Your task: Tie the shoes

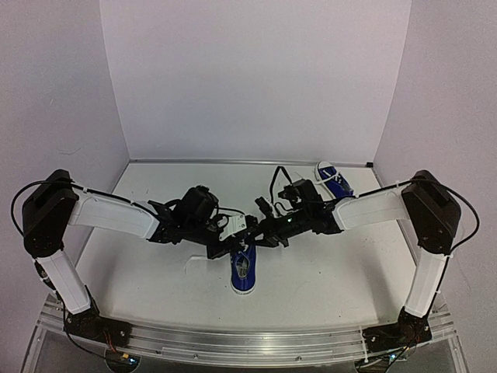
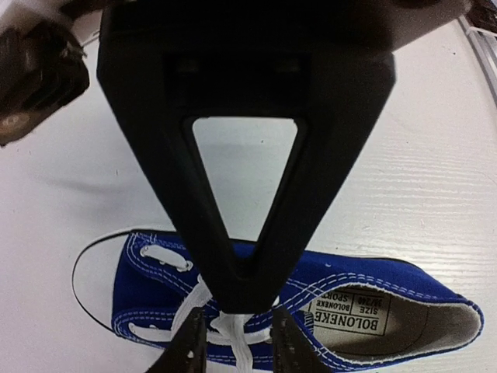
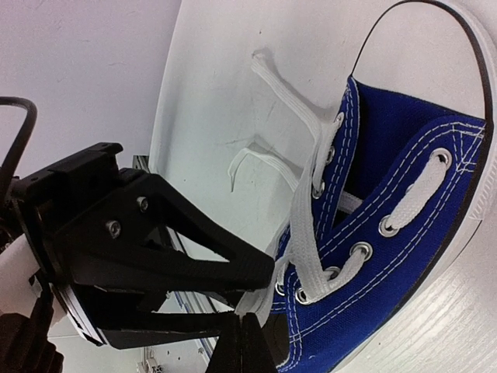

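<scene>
**Left gripper (image 2: 241,299) open at the lace crossing: slip risk**

Left gripper: fingers parted, with a strand of the laces (image 2: 233,330) between the tips. Right gripper (image 1: 262,231): nose to nose with it, just opposite. Whether its fingers are parted or closed, I cannot tell.

Risks (judgement):
- The flat lace looks slick, so a pull may slide it out of a pinch.
- The near shoe (image 2: 326,303) is light and unanchored, so a tug could drag or tip it rather than tighten anything.
- With the grippers this close, the fingers could collide.

Materials, large to small:
- Table (image 2: 435,155), beneath the gripper: white, with a faint plank grain.
- Near shoe, under the tips and upright on its sole: blue woven canvas, white stitching, smooth white rubber toe cap (image 2: 93,280) off to one side.
- Far shoe (image 1: 334,180): well beyond the right gripper, with no gripper at it.
- Laces: flat, woven and limp, with loose ends (image 3: 287,105) trailing on the table.
- Eyelets (image 3: 386,226): small metal rings.
</scene>
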